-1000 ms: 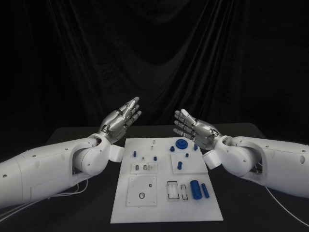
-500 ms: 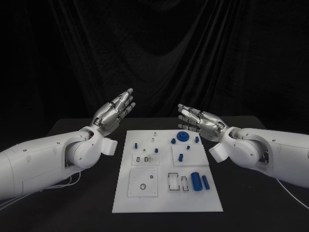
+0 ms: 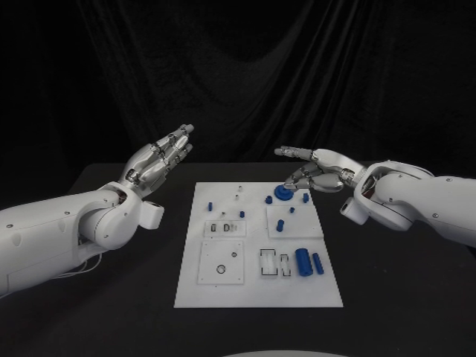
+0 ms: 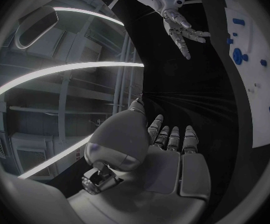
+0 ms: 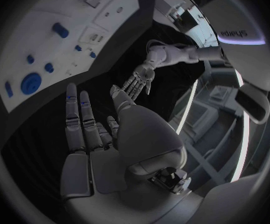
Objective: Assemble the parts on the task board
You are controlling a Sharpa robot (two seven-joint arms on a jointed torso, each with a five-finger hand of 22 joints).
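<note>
Hands bare above the task board

Fingers [image 3: 175,146] of the left hand [image 3: 158,161] are stretched out straight and a little apart, grasping nothing; the hand is raised over the counter [image 3: 120,245] off the board's far left corner, palm turned toward the middle. In the left wrist view the same fingers [image 4: 172,137] lie side by side and flat, with nothing between them. The right hand [image 3: 318,172] hangs near the board's far right corner, its fingers [image 3: 298,178] loosely bent and pointing down toward the round blue part [image 3: 284,193] below them, yet apart from it; one finger reaches out level toward the left. That hand holds nothing either, and the right wrist view shows its fingers [image 5: 79,117] released and extended over the dark counter beside the board.

The task board [image 3: 254,294] lies flat in the middle of the counter, between the two white arms. Small blue parts sit on its far half: a peg [image 3: 213,203] near the left edge and several more near the round part. On its near right quarter two blue cylinders [image 3: 309,263] lie side by side, just beside a framed recess [image 3: 267,262]. A square plate [image 3: 221,268] with a small ring on it takes the near left quarter
</note>
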